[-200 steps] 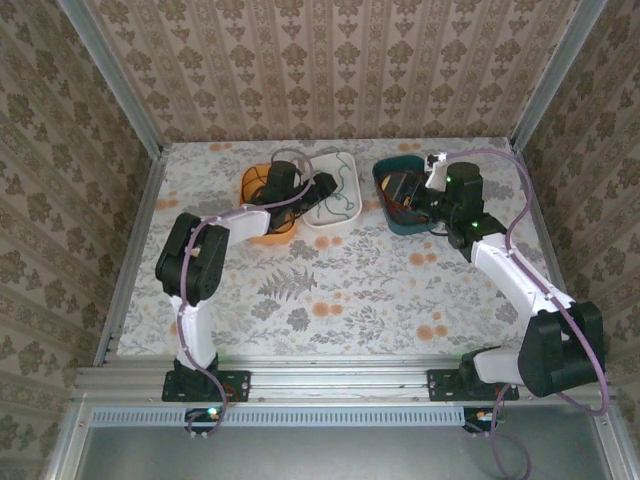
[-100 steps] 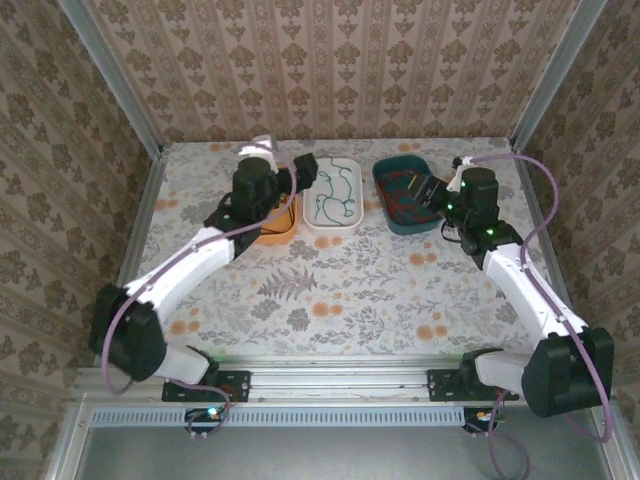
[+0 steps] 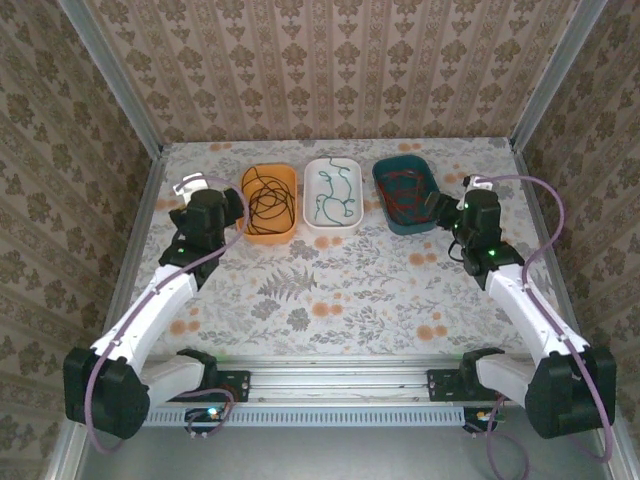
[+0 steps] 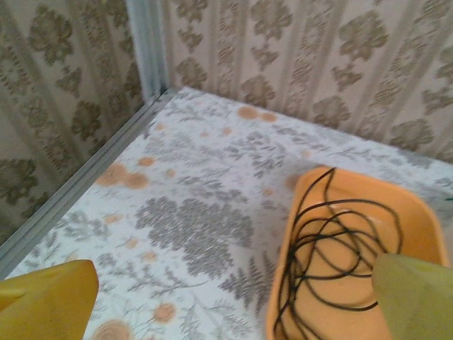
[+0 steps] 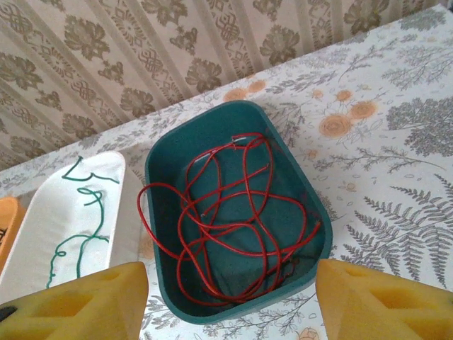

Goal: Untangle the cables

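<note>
**Three trays, three cables, both grippers empty**

Floral table (image 3: 330,290), patterned walls (image 3: 330,70) on every side. The left arm (image 3: 150,310) stretches up the left flank and the right arm (image 3: 525,295) up the right. Across the back sit three trays in a row: orange tray (image 3: 285,176), white tray (image 3: 310,205), teal tray (image 3: 425,185).

The black cable (image 3: 265,200) lies coiled in the orange one. The green cable (image 3: 335,195) squiggles in the white. The red cable (image 5: 233,212) loops in the teal, one loop spilling over the rim toward the white tray.

The left gripper (image 4: 226,308) hovers by the orange tray's left edge, jaws wide, holding nothing. The right gripper (image 5: 230,304) hovers by the teal tray's right edge, jaws apart, nothing between them.
</note>
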You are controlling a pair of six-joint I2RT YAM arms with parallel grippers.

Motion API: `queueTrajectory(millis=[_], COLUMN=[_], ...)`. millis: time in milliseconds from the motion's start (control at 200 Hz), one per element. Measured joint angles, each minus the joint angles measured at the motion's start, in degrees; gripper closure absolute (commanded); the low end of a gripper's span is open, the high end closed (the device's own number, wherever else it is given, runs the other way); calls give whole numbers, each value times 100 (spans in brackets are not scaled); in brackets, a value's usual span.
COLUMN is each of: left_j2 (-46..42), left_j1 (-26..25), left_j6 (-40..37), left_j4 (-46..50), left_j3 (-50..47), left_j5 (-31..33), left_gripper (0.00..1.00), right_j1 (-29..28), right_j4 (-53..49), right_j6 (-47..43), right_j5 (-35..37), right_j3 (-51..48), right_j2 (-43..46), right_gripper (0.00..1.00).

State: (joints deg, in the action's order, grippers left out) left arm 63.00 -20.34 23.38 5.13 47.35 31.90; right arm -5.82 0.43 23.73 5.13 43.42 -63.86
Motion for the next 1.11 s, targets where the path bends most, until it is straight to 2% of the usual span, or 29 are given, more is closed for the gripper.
queueTrajectory(millis=[155,170,190,205,340,505,665,745,895,980,1105], left_j2=[0,-2,-2,-2,105,1034,2070,2306,2459,2577,2577], left_j1=[37,48,76,94,376,557,662,660,772,927,1141], left_j6=[37,37,15,9,-374,-994,-1488,-1794,-2402,-2570,-2632], left_j4=[372,389,407,420,273,-459,-1563,-2275,-3849,-4214,-4518], left_j3=[-63,-85,-127,-162,-636,-1088,-1287,-1403,-1738,-1808,-1869], left_j5=[503,568,697,778,1626,2151,2046,1845,1174,721,109], left_gripper=[0,0,0,0,0,0,0,0,0,0,0], right_j1=[0,0,0,-2,-7,-111,-361,-315,149,382,431], right_j4=[33,63,118,186,898,1567,3053,3324,3731,4306,4441], right_j6=[-76,-109,-129,-201,-511,-1034,-1799,-1954,-2039,-2068,-2079], right_j5=[177,223,299,372,1174,1921,2299,2249,1510,1010,560], right_j3=[22,11,-24,-61,-695,-1134,-1576,-1668,-1687,-1864,-1985], right_j2=[-66,-57,-46,-33,-146,-1123,-2048,-2232,-2236,-2284,-2323], right_gripper=[31,25,3,0,0,0,0,0,0,0,0])
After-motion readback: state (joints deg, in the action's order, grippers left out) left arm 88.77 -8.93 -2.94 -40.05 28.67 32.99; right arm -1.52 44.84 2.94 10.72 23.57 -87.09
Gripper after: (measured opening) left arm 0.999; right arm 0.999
